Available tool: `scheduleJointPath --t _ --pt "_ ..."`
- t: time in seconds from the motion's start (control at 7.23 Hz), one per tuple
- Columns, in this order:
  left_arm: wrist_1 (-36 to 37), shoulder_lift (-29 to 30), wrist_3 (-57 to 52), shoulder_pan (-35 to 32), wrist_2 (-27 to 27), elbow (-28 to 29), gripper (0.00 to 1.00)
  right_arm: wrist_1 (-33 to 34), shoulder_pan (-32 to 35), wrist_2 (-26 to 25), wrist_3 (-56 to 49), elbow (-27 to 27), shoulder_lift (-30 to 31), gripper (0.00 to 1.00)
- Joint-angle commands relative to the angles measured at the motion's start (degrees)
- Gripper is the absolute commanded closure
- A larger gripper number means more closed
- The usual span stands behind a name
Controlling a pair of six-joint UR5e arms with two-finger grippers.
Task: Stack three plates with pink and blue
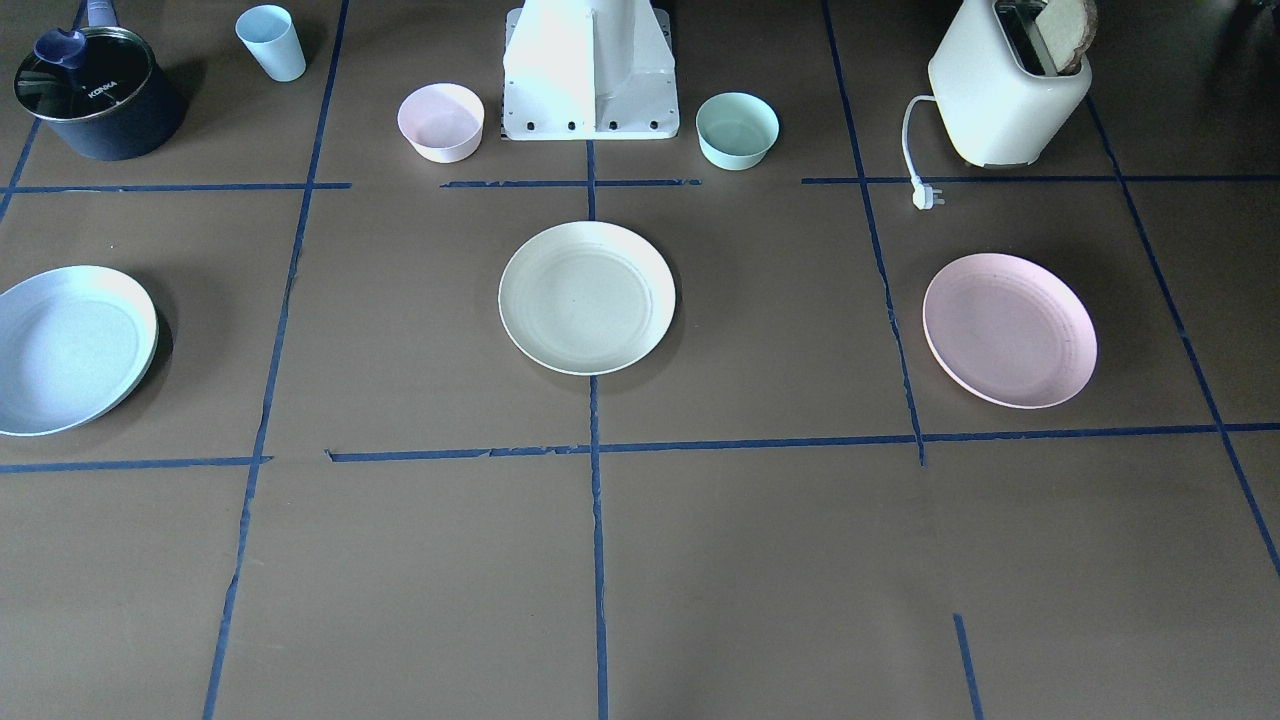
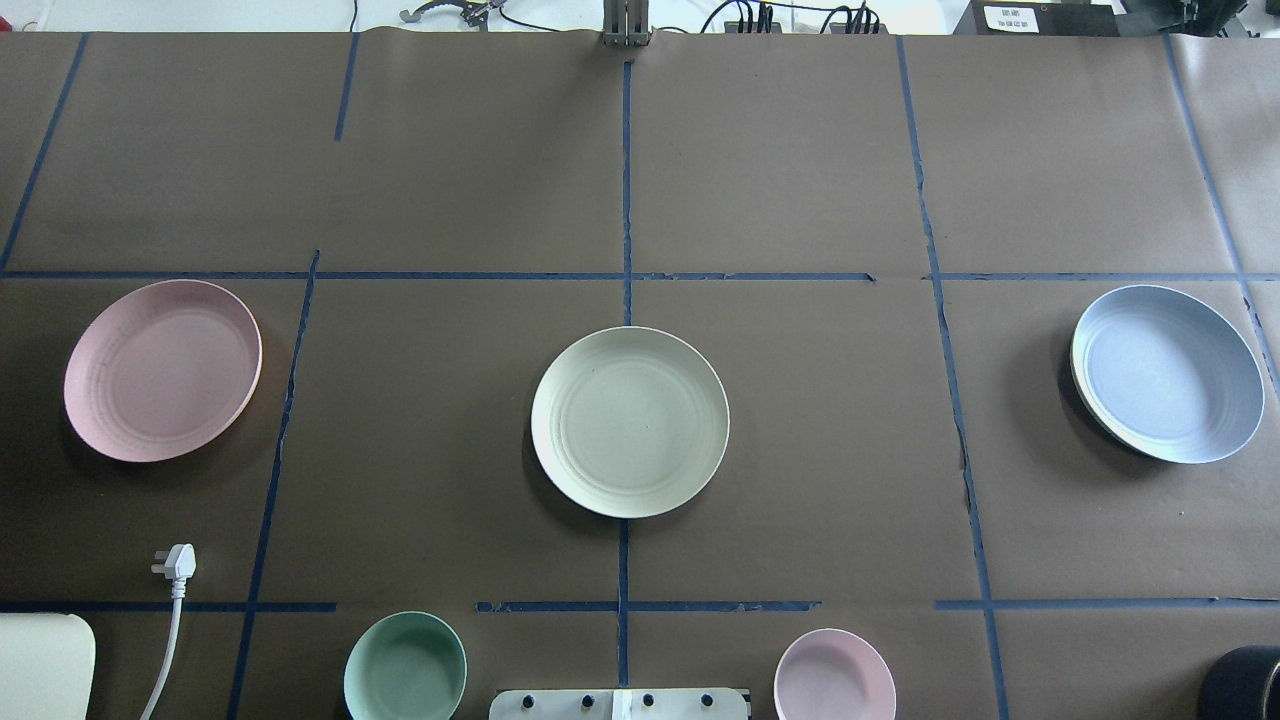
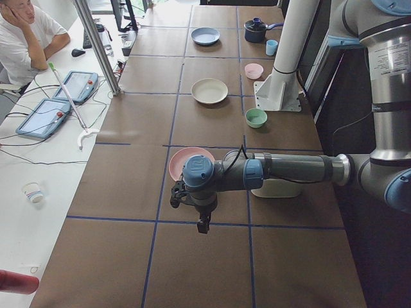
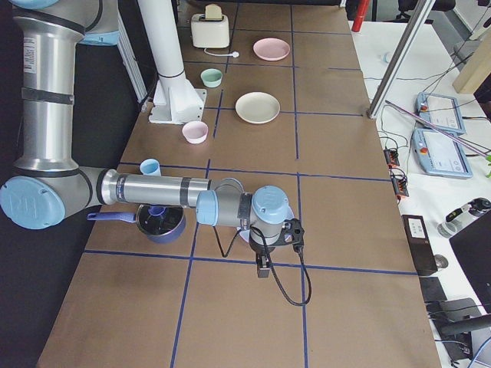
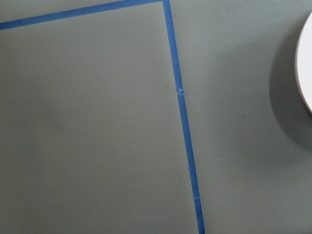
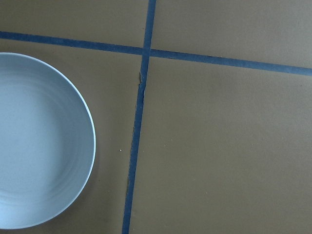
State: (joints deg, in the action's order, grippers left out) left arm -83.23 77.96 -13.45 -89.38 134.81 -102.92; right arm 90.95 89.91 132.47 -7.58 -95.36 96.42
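Across the brown table (image 2: 800, 150), well apart in one row and unstacked: pale pink plate (image 2: 163, 370) on the robot's left, cream plate (image 2: 630, 422) in the middle, pale blue plate (image 2: 1167, 373) on its right; hanging near the outer two, left gripper (image 3: 203, 226) and right gripper (image 4: 263, 268), released or clenched impossible to tell.

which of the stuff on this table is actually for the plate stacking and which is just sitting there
For the job: cream plate, pink plate, blue plate.

Just lying about: pink bowl, mint bowl, toaster and its loose plug, lidded pot, blue cup.
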Motion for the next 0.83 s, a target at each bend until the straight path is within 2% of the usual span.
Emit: scheduleJointPath --t 0.0,0.28,0.55,0.69 --pt "0.0 0.2 0.1 0.2 -0.1 -0.9 0.00 -0.2 -0.1 0.1 0.0 0.0 0.1 0.00" --pt "-0.8 0.9 0.3 0.4 0.3 -0.4 0.00 -0.2 -0.1 0.1 0.0 -1.1 0.0 0.00" --pt "-3.4 6.0 0.2 0.3 0.8 0.3 0.00 -0.2 -0.3 0.1 0.1 -1.3 -0.1 0.00" --pt "-4.6 5.4 0.3 0.3 0.9 0.0 0.00 -0.2 -0.4 0.1 0.1 -1.3 -0.2 0.00"
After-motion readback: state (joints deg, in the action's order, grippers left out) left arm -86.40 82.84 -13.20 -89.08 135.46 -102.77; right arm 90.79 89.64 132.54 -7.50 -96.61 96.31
